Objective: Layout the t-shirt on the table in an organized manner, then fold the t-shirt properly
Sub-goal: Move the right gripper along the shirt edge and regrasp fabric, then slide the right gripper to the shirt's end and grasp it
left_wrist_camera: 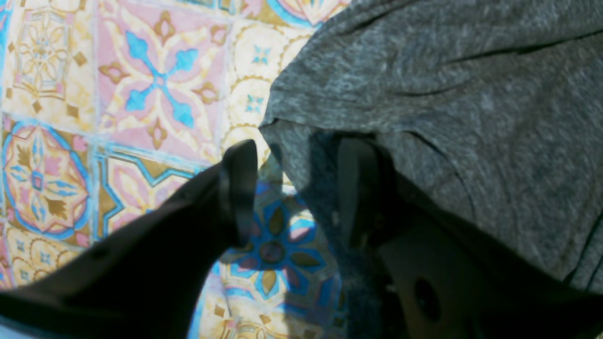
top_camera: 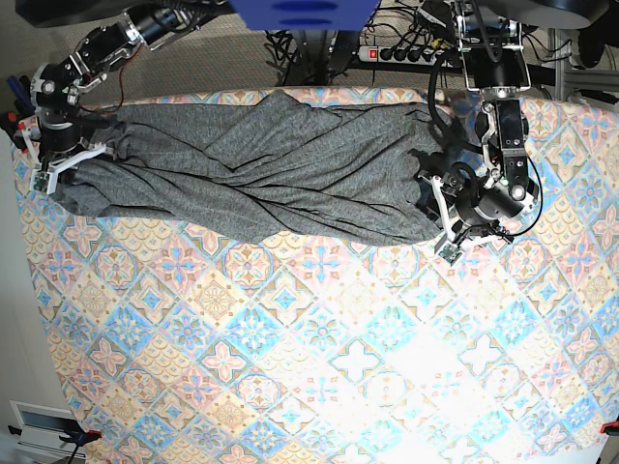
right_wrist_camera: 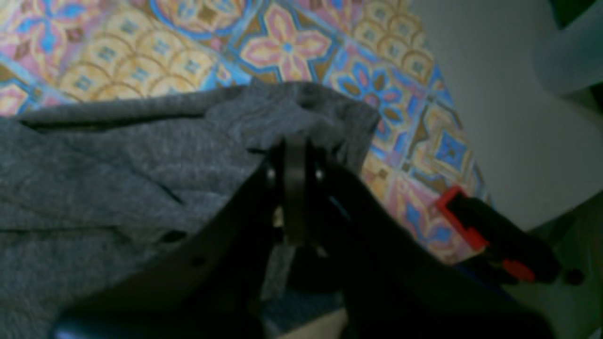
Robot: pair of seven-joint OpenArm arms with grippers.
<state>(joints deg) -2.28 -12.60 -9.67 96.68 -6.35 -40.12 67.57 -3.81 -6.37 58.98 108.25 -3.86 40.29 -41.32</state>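
Observation:
The dark-grey t-shirt (top_camera: 261,169) lies stretched in a twisted, wrinkled band across the far part of the table (top_camera: 319,367). At its left end in the base view, my right gripper (top_camera: 58,166) holds it. The right wrist view shows that gripper (right_wrist_camera: 296,146) shut, with a bunched corner of the t-shirt (right_wrist_camera: 141,155) pinched between its fingers. At the other end sits my left gripper (top_camera: 443,230). In the left wrist view this gripper (left_wrist_camera: 297,155) is open. One fingertip (left_wrist_camera: 240,183) is over bare table (left_wrist_camera: 155,84), and the other finger is over the t-shirt (left_wrist_camera: 447,108).
A red-and-black clamp (right_wrist_camera: 476,226) grips the table edge just beside my right gripper, with grey floor (right_wrist_camera: 509,108) beyond it. Behind the table's far edge are a power strip (top_camera: 406,53) and cables. Both arms reach in from the far side.

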